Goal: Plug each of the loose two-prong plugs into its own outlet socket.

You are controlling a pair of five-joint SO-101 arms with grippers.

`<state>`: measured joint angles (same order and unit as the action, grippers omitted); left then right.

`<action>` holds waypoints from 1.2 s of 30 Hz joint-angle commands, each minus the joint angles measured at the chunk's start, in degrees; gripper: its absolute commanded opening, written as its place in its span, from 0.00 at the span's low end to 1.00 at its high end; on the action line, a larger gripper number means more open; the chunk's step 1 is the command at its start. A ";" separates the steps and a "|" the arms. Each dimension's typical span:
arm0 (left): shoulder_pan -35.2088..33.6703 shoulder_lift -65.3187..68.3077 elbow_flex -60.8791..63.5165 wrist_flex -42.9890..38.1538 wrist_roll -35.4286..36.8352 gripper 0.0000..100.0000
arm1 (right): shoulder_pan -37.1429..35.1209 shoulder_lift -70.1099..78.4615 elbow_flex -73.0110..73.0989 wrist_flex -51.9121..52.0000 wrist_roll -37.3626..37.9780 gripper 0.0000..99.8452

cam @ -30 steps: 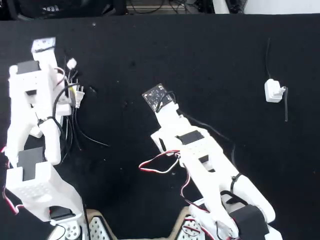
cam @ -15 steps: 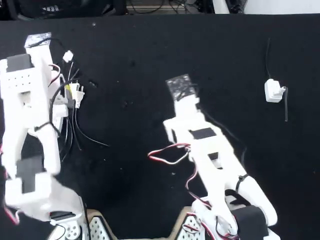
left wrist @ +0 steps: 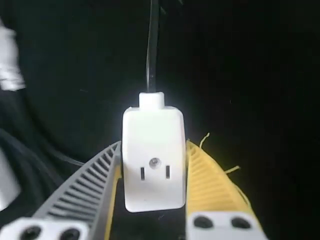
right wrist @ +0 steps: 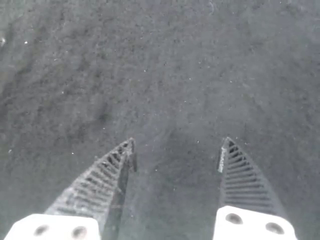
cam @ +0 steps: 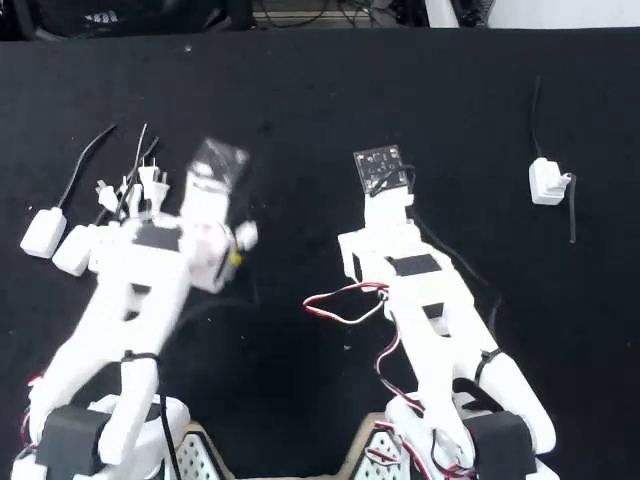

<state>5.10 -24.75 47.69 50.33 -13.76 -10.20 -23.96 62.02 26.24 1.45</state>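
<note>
My left gripper (left wrist: 154, 150) is shut on a white outlet socket (left wrist: 153, 165), its slots facing the camera and its black cord running away over the mat. In the high view the left arm (cam: 160, 250) reaches to the left of centre. Loose two-prong plugs (cam: 150, 180) lie in a tangle of black cords at the far left, with two white sockets (cam: 42, 232) beside them. My right gripper (right wrist: 179, 145) is open over bare black mat with nothing between its fingers. The right arm (cam: 400, 250) stands in the middle of the table.
A white plug block with a black cord (cam: 548, 182) lies alone at the far right. The black mat (cam: 300, 100) covers the whole table. Red and white servo wires (cam: 335, 305) loop out from the right arm.
The left arm swung from the far left edge toward the middle, uncovering the plugs and white sockets. The right arm's wrist shifted to the right and a little farther back.
</note>
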 commanded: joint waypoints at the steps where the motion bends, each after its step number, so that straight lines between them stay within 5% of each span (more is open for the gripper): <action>1: 2.51 1.23 7.87 -10.90 -0.79 0.03 | 1.14 -2.07 -0.22 -1.41 -0.44 0.25; 5: 2.15 1.32 6.29 -7.91 -0.70 0.03 | 1.05 -2.07 -0.22 -1.41 -0.44 0.25; 9: 1.01 -1.58 -0.31 3.34 0.79 0.03 | 1.05 -2.07 -0.22 -1.41 -0.44 0.25; 14: 1.27 -2.20 -2.15 9.05 1.58 0.23 | 1.05 -2.07 -0.22 -1.41 -0.44 0.25; 26: -7.60 -1.41 -5.32 8.53 1.14 0.22 | 1.05 -2.07 -0.22 -1.41 -0.44 0.25; 36: -14.11 -1.41 4.62 -4.75 -5.71 0.22 | 0.97 -2.07 -0.22 -1.41 -0.44 0.25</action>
<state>-8.44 -25.36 49.71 49.89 -17.27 -10.20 -23.96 62.02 26.24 1.36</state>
